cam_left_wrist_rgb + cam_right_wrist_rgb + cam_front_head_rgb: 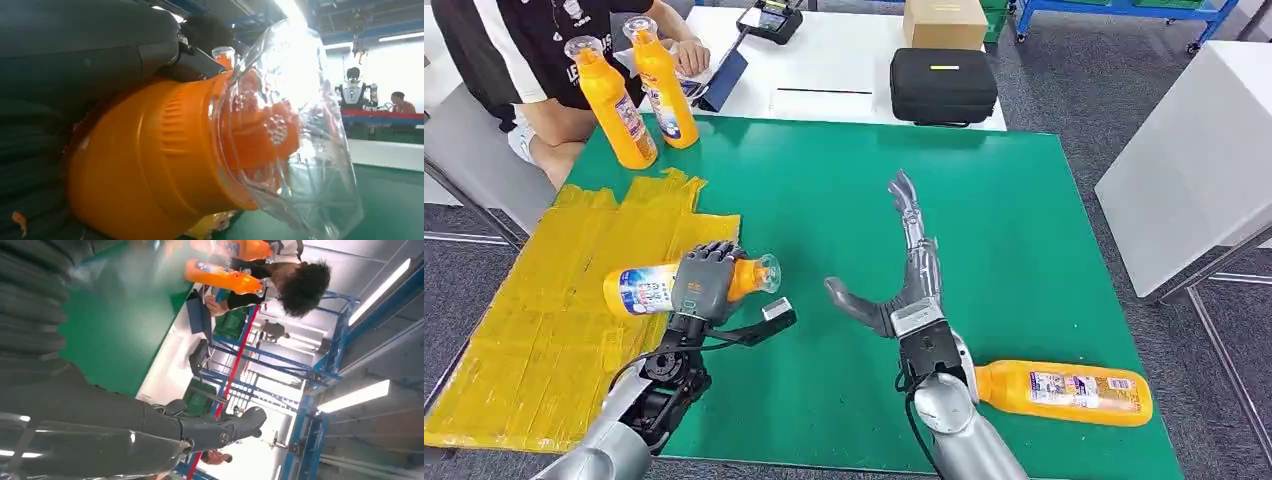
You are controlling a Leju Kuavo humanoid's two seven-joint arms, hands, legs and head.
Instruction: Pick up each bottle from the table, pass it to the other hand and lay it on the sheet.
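Note:
My left hand [703,285] grips an orange bottle [646,288] lying sideways, its clear cap pointing right, over the right edge of the yellow sheet [534,320]. The left wrist view shows that bottle's orange neck [150,165] and clear cap [295,130] close up. My right hand [902,270] is open above the green table [824,200], fingers stretched forward, thumb [220,427] out to the left, holding nothing. Another orange bottle [1064,392] lies on its side at the table's near right, beside my right forearm. Two more orange bottles [619,100] [664,80] stand upright at the far left.
A person [534,60] in a black shirt sits at the far left behind the standing bottles. A black case [942,85], a cardboard box [944,22] and a device lie on the white table [834,70] beyond. A white surface [1194,150] stands to the right.

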